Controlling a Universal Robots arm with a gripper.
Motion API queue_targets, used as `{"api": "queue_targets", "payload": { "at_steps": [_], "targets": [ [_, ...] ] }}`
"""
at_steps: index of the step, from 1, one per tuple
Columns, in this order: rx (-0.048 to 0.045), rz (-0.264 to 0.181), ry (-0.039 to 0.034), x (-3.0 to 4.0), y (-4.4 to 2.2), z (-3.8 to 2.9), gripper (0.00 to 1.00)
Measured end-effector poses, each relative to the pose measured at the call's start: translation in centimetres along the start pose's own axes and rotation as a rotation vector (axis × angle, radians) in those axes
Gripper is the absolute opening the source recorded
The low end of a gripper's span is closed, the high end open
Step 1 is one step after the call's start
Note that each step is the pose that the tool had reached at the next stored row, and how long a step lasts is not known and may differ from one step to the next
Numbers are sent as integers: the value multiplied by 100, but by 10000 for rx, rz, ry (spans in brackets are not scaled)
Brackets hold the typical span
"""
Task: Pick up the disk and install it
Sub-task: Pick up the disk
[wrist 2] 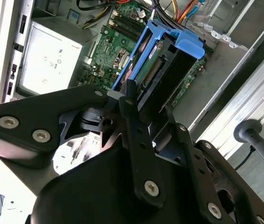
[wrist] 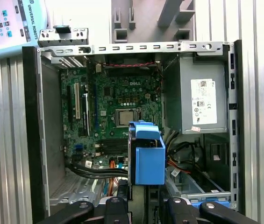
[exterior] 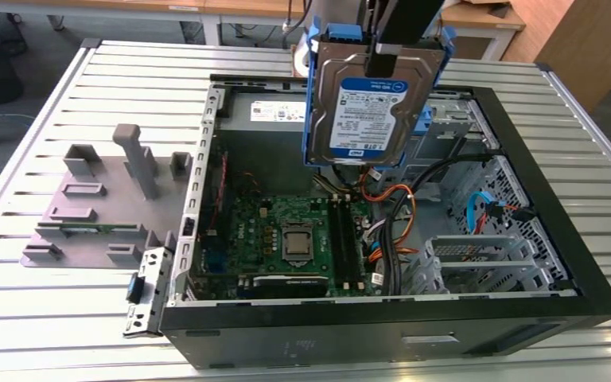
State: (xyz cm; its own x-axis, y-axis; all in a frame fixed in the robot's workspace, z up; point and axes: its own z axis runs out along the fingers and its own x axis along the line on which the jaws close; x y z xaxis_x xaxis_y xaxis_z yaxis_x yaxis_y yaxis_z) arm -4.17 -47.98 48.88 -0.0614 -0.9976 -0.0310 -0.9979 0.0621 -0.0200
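While jaws clamp disk [exterior: 372, 103], arm [exterior: 403, 17] cropped

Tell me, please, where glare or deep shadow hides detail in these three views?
In the second wrist view, the power supply box looks bleached and the edge beyond it burns out to white. In the first wrist view, the corner of the computer case where the cables run lies in dark shadow. In the exterior view, light is even, with only a soft sheen on the disk and the table.
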Motion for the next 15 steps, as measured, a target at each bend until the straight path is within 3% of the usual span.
{"api": "queue_targets", "payload": {
  "at_steps": [15],
  "targets": [
    [0, 1, -1, 55, -4, -1, 35]
  ]
}}
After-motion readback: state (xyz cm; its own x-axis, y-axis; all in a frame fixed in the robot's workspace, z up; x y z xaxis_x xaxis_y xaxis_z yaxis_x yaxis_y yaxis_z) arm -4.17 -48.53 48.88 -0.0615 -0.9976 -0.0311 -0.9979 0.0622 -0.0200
